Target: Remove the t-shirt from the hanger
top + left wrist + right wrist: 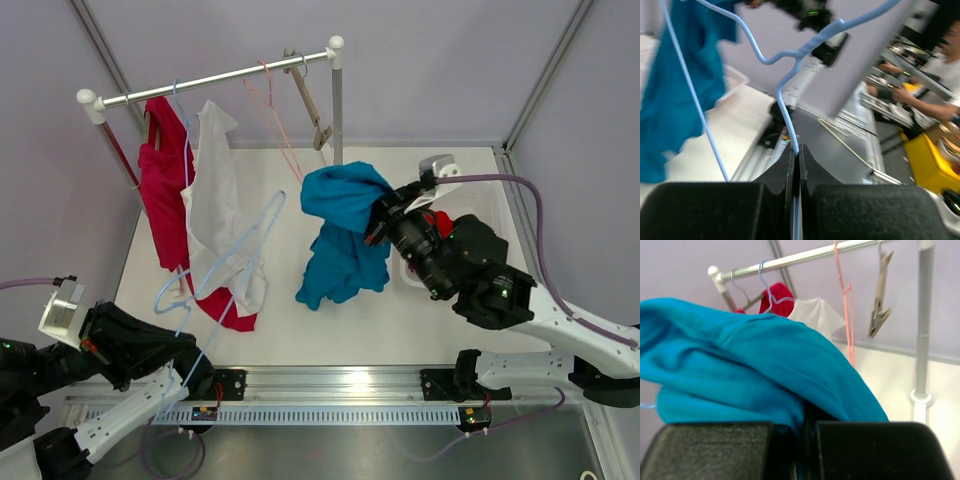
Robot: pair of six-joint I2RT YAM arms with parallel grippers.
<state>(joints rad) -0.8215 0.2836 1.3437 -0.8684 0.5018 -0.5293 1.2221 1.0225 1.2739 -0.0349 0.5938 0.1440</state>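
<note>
Over on the right: right gripper [382,222] up above the white table [330,335], clamped shut on a bunched fold of the teal t-shirt [345,235]. Same story from the right wrist camera: black fingers [860,450] pressed together at the bottom, teal cloth pinched in the seam and heaped over the top of them. Hangs from that grip in a crumpled drape, upper bulge close by the rack's right post [337,110], lower tail down toward the tabletop. Touching it or not, cannot tell.

Down at the left: left gripper [796,165] closed hard on the light-blue wire hanger [785,107], wire nipped right between the two dark jaws and running up and away from them. Blurred in the left wrist view, but the pinch plain enough, with the teal cloth off at the left edge behind the wire. From above, slants from that grip up toward the t-shirt, top bend just beside the teal cloth, a sliver of gap between. Wire bare along the whole visible run, t-shirt off it and carried by the right grip alone.

Behind, on the rack's silver rail [215,80]: a red garment [165,190] and a white garment [215,205] side by side at the left end, a thin pink hanger [275,120] nearer the middle, a wooden clip hanger [312,105] by the right post. In the top view, lower loops of the blue wire crossing in front of the red and white hems.
</note>
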